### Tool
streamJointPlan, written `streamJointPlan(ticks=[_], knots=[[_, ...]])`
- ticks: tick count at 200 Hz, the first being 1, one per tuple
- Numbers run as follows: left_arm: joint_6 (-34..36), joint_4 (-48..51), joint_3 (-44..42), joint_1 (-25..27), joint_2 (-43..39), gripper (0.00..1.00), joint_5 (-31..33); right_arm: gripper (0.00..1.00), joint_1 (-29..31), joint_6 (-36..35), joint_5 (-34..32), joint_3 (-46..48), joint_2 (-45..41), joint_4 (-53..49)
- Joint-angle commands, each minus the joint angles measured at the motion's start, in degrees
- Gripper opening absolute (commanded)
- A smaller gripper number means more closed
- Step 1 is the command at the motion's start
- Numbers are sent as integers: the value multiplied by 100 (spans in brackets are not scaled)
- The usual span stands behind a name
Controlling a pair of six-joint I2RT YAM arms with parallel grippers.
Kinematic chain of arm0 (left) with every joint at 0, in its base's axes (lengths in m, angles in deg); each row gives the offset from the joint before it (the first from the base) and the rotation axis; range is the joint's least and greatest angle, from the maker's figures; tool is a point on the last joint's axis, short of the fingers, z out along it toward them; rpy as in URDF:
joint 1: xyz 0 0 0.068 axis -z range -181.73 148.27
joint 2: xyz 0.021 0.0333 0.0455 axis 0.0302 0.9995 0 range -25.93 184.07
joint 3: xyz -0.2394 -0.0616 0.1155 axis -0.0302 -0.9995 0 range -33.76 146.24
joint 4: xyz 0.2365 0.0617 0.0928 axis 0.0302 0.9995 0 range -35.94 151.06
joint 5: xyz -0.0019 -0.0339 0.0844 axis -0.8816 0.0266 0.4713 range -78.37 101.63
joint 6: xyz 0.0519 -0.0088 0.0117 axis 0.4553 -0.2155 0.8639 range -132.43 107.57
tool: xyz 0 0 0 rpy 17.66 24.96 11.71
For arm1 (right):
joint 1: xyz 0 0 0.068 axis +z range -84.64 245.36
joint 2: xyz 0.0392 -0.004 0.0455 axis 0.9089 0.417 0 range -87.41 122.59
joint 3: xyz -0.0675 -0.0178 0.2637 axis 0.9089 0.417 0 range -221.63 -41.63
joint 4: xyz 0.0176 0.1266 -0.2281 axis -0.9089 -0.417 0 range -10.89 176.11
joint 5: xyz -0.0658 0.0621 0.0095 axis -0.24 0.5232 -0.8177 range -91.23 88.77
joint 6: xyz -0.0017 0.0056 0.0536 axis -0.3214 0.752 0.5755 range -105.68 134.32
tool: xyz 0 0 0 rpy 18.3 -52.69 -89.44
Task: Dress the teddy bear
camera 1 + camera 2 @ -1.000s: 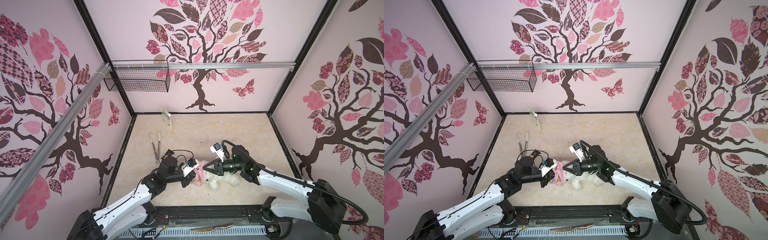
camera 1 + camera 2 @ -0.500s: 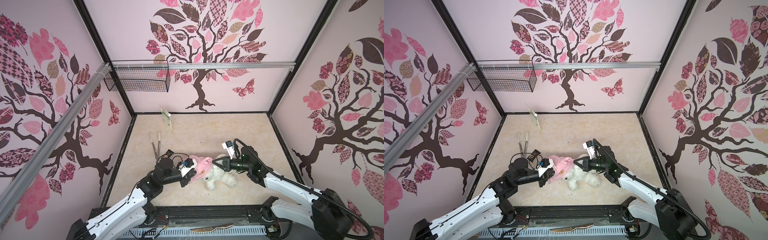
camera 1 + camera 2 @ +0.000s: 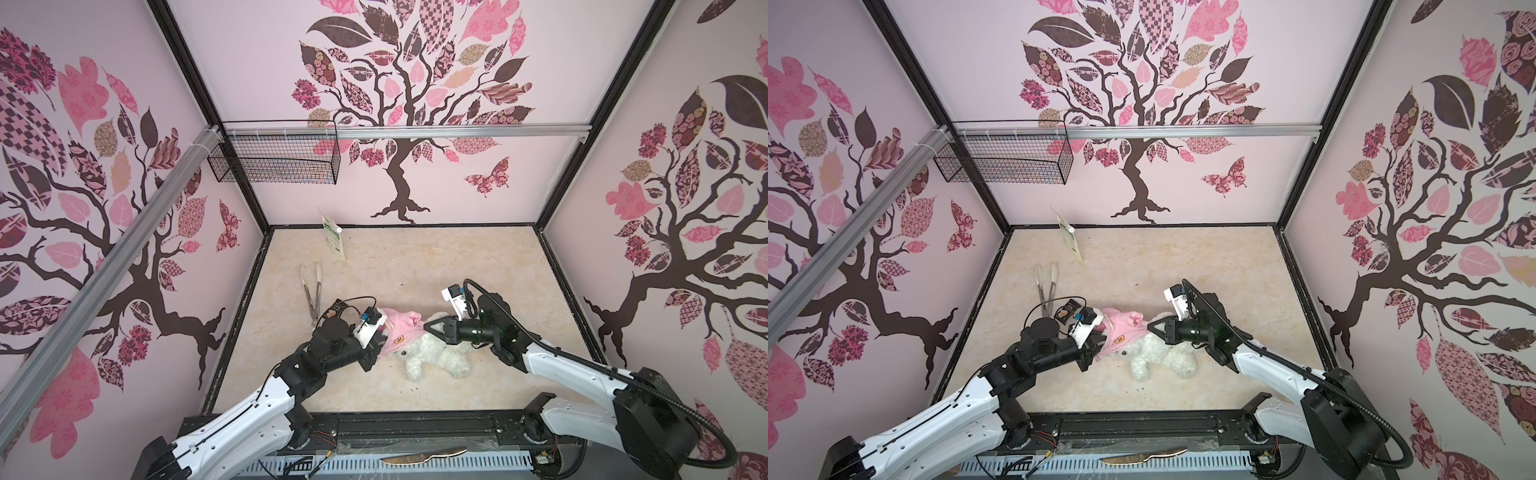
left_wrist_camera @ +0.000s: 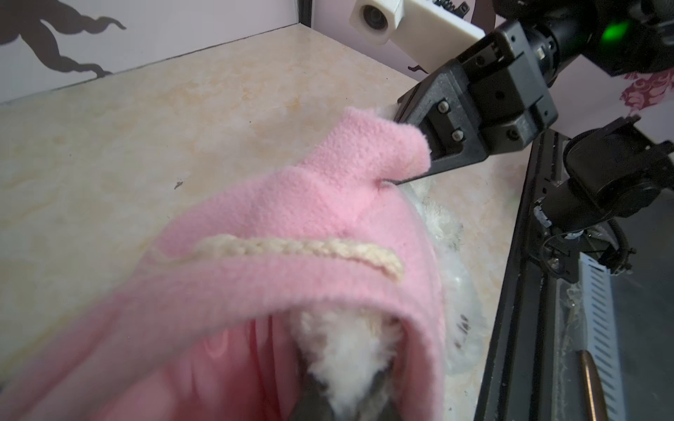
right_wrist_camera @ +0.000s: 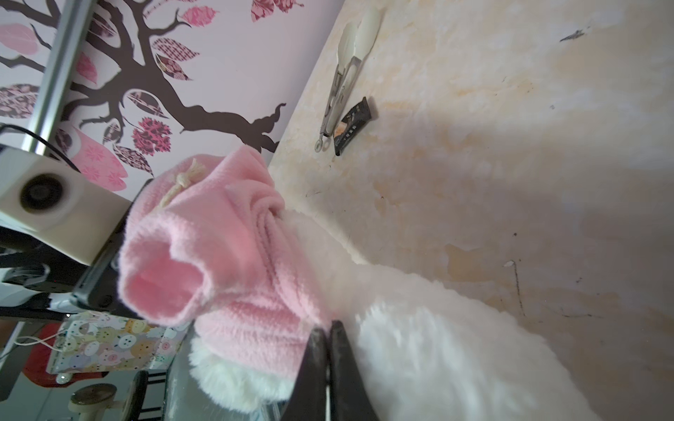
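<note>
Pink hoodie (image 3: 399,326) now spread over the head of the teddy bear (image 3: 436,353)
It lies mid-tabletop (image 3: 415,266); left end effector (image 4: 341,402) clamped on fur inside the hoodie, right end effector (image 5: 327,330) closed at its hem; sleeves seem next.

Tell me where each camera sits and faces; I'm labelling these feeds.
Top views: overhead at the front, looking down; both arms, left gripper, right gripper, teddy bear, pink hoodie.
Left wrist: left arm, looking past own fingertips, under the hoodie, toward the right gripper.
Right wrist: right arm, looking past own fingertips, over bear and hoodie, toward tongs.
Shared: each wrist view shows the other wrist's camera.
</note>
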State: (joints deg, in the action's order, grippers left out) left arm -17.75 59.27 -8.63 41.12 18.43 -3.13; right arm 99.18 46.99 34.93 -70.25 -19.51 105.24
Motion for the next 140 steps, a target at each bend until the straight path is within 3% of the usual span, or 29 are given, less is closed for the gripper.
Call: streamJointPlan(ticks=[1,25,48,73,95,117,140], knots=[[-1073,-591,82,-58,-74,0,-78,15,111,-362,-233,-354,31,-326],[-1718,-612,40,-82,-108,0,306,24,124,-723,-625,-375,-526,-507],[-2773,-189,258,-328,81,0,465,28,443,-1139,-904,-264,-1055,-513],[-4363,-210,417,-972,479,0,-428,31,939,-1311,-1006,118,-1294,88],[-5228,-914,306,-1095,624,0,-1015,31,1286,-1257,-1121,475,-1227,854],[-5640,-1337,239,-1093,693,0,-1275,27,1785,-1377,-1450,503,-910,1199],[-5435,-1141,281,-1094,697,0,-1312,24,1917,-1039,-1542,432,-408,1663]])
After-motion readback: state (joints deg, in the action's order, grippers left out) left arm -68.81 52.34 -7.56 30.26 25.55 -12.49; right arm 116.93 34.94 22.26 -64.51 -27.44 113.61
